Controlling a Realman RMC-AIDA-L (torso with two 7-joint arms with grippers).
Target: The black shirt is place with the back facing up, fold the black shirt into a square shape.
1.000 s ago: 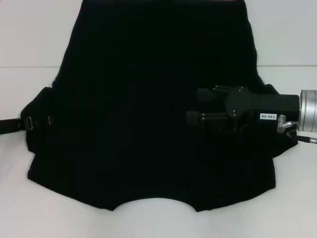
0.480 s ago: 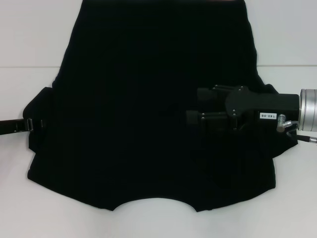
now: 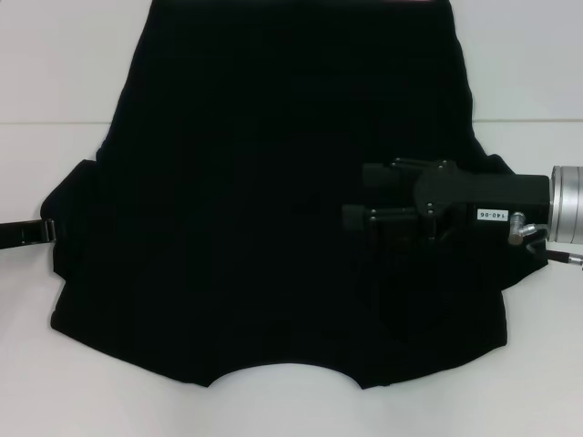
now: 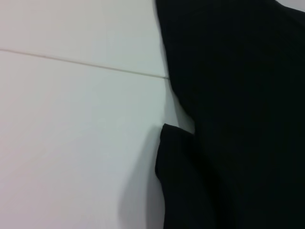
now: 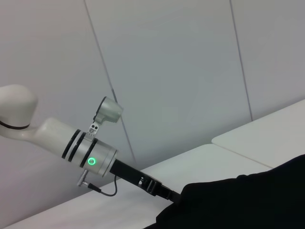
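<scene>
White table (image 3: pixel 55 55); black shirt (image 3: pixel 273 182) spread flat on it.

The large plain black cloth shirt (image 3: pixel 273 209) looked matt and soft, swallowing the light with no sheen, smooth over most of its spread and faintly rumpled at the sleeve (image 4: pixel 186 181) near the table's left edge. The white table (image 3: pixel 55 82) under it had a smooth, faintly satin face (a thin seam line crossed it). The right gripper (image 3: pixel 364 196) was of black matt rigid plastic, its wrist a brushed silvery metal cylinder (image 3: pixel 567 202). The left gripper (image 3: pixel 41 231) showed black with small metal fittings; its arm (image 5: pixel 57 138) was glossy white.
</scene>
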